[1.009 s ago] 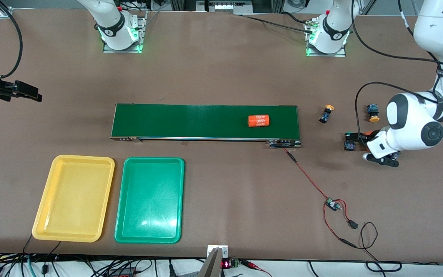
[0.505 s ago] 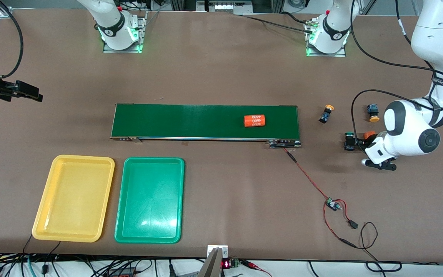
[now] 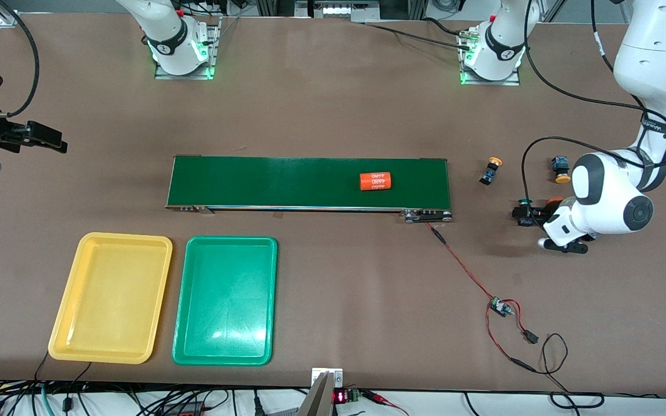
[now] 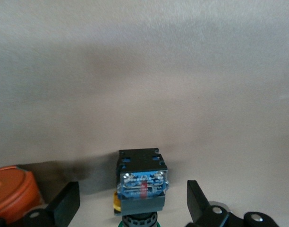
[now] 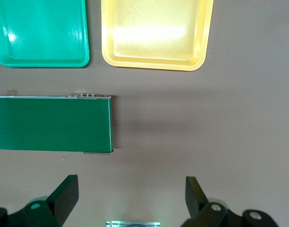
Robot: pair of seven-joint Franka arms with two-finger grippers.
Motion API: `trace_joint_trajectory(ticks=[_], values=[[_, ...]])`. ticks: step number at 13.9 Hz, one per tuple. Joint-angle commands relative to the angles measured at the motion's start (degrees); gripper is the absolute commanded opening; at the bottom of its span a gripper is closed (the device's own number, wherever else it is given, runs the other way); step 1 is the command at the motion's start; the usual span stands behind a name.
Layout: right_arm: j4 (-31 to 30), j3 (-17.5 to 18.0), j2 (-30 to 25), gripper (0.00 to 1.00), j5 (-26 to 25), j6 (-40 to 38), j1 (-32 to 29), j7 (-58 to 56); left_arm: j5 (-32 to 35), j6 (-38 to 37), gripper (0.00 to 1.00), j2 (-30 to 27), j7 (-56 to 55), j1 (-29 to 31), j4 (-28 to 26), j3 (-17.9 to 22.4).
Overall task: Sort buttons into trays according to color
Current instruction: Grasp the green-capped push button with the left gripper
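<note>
You have the yellow tray (image 3: 110, 297) and green tray (image 3: 225, 300) side by side nearest the front camera, toward the right arm's end. Next comes the left gripper (image 4: 132, 208), low with its fingers spread, unclenched, straddling a green-capped button (image 4: 142, 182) without gripping it; an orange cylinder (image 4: 12, 191) lies just beside. Two yellow-capped buttons (image 3: 490, 170) (image 3: 560, 167) sit farther off past the conveyor belt (image 3: 310, 182). The right gripper (image 5: 132, 201) waits, fingers apart and empty.

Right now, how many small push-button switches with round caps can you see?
3 clearly: two yellow-capped buttons past the conveyor's end, one green-capped button between the open left gripper fingers. Another may be hidden.
</note>
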Motion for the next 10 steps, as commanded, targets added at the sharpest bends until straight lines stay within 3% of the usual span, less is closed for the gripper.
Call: trace_joint_trajectory(ticks=[1, 3, 4, 5, 10], values=[[1.11, 0.09, 0.32, 1.00, 0.56, -0.58, 0.16, -0.23, -0.84, -0.56, 0.84, -0.36, -0.94, -0.61, -0.80, -0.13], [1.11, 0.09, 0.32, 1.00, 0.57, -0.58, 0.25, -0.14, -0.84, -1.00, 0.21, -0.88, -0.59, -1.05, -1.06, -0.39], [1.11, 0.09, 0.32, 1.00, 0.57, -0.49, 0.25, -0.14, -0.75, -2.13, 0.06, -1.32, 0.19, -1.14, -1.06, -0.48], [1.11, 0.09, 0.32, 1.00, 0.57, -0.49, 0.25, -0.14, -0.75, -3.36, 0.00, -2.63, 0.20, -1.22, -0.98, -0.74], [1.02, 0.09, 0.49, 1.00, 0.57, -0.84, 0.25, -0.22, -0.75, -7.32, 0.00, -7.47, -0.76, -3.77, -1.06, -1.27]])
